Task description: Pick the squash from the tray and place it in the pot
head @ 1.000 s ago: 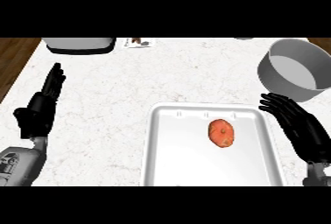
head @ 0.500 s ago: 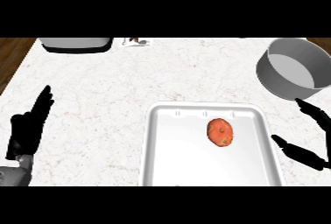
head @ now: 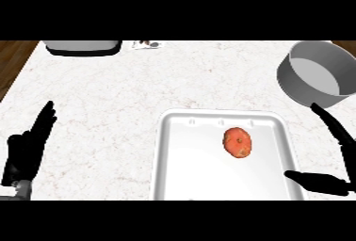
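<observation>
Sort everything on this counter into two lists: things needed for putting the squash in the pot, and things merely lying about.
Needed for the job:
squash
white tray
grey pot
right hand

Just lying about:
dark-based appliance at the far edge
small item beside it, too small to tell
left hand, open at the counter's left

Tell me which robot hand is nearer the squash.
The right robot hand, open at the tray's right edge, beside the squash. The left robot hand rests open at the counter's far left.
</observation>
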`<act>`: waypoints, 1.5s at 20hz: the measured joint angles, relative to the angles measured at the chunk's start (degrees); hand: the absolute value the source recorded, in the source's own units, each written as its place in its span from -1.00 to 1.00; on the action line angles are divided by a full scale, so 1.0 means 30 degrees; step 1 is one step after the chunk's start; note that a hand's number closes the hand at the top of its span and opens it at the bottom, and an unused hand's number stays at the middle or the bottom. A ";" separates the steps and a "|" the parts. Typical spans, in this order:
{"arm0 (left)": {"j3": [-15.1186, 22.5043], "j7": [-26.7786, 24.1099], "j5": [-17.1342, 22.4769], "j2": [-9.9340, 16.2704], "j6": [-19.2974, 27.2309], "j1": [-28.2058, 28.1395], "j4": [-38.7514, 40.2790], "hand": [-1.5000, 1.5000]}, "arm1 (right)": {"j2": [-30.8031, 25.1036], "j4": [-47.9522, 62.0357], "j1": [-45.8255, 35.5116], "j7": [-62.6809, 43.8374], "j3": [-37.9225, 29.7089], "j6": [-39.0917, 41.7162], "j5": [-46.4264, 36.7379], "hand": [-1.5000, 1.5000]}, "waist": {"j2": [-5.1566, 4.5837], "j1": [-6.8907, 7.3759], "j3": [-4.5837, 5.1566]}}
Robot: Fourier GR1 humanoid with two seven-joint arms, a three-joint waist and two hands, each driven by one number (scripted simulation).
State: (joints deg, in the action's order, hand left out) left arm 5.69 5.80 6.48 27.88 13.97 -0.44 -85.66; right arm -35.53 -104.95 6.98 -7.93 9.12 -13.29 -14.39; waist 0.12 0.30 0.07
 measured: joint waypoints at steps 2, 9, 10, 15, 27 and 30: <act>-0.0063 0.0149 -0.0014 0.0090 -0.0150 -0.0018 -0.0264 0.00 | -0.0482 -0.0347 -0.1314 -0.1980 0.0339 0.1305 -0.0047 -1.00 | -0.0024 0.0128 0.0004; -0.0059 -0.0095 -0.0203 -0.0146 -0.0459 0.0375 0.0131 0.00 | -0.1233 0.0067 -0.5442 -0.8171 0.2847 0.6290 -0.0068 -1.00 | -0.0111 0.0450 0.0034; -0.0116 0.0000 -0.0172 -0.0096 -0.0523 0.0426 0.0084 0.00 | -0.1271 0.0226 -0.6053 -0.9030 0.3124 0.7141 0.0190 -1.00 | -0.0115 0.0496 0.0031; -0.0322 -0.0194 -0.0172 -0.0109 -0.0802 -0.0124 -0.0077 0.00 | -0.0200 0.1718 -0.8670 -1.2414 0.4367 1.0426 0.1446 -1.00 | -0.0099 0.0479 0.0011; -0.1066 0.0311 -0.0978 -0.0826 -0.1038 -0.0307 -0.0456 0.00 | 0.3546 0.5574 -1.1721 -1.4528 0.5426 1.3211 0.0786 -1.00 | -0.0047 0.0077 -0.0016; -0.1302 0.0478 -0.1152 -0.0942 -0.1190 -0.0419 -0.0749 0.00 | 0.4163 0.6895 -1.2345 -1.4289 0.5354 1.3583 0.0084 -1.00 | -0.0050 0.0079 -0.0021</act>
State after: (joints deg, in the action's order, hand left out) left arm 1.79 7.24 3.02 25.05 10.40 -1.70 -87.91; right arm -23.04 -84.27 -30.05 -50.79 25.18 27.46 -14.14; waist -0.03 0.53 0.01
